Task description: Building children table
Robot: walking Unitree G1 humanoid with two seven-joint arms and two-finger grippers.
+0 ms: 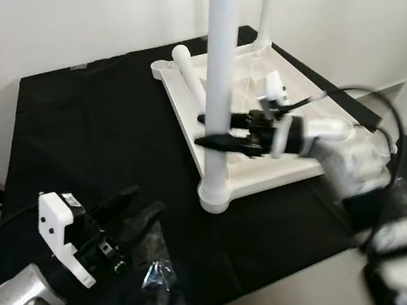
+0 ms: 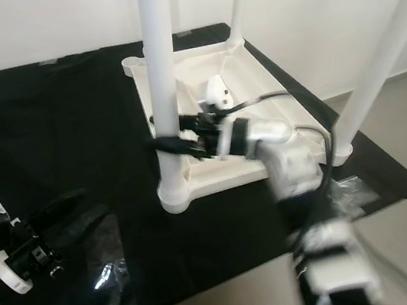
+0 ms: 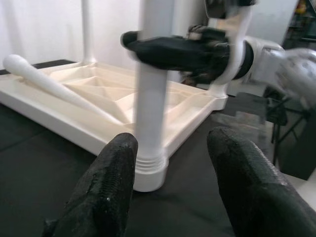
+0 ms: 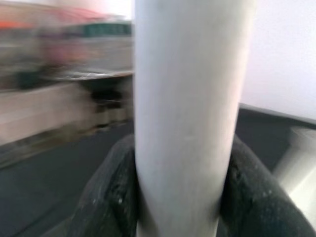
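Upturned white table point(image 1: 261, 174): right gripper point(image 1: 221, 140) clamps upright leg point(image 1: 219, 80); left gripper point(image 1: 132, 214) spread.

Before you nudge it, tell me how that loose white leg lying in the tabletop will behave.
The loose leg looks round and tapered, so it would probably roll in a curve. It seems stiff, light plastic. The tabletop rim should likely stop it.

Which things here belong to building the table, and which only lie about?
Job:
white tabletop, upside down
near leg, clamped by right gripper
two more standing legs
loose leg lying on tabletop
left gripper, open

Lying about:
plastic bags
black cloth
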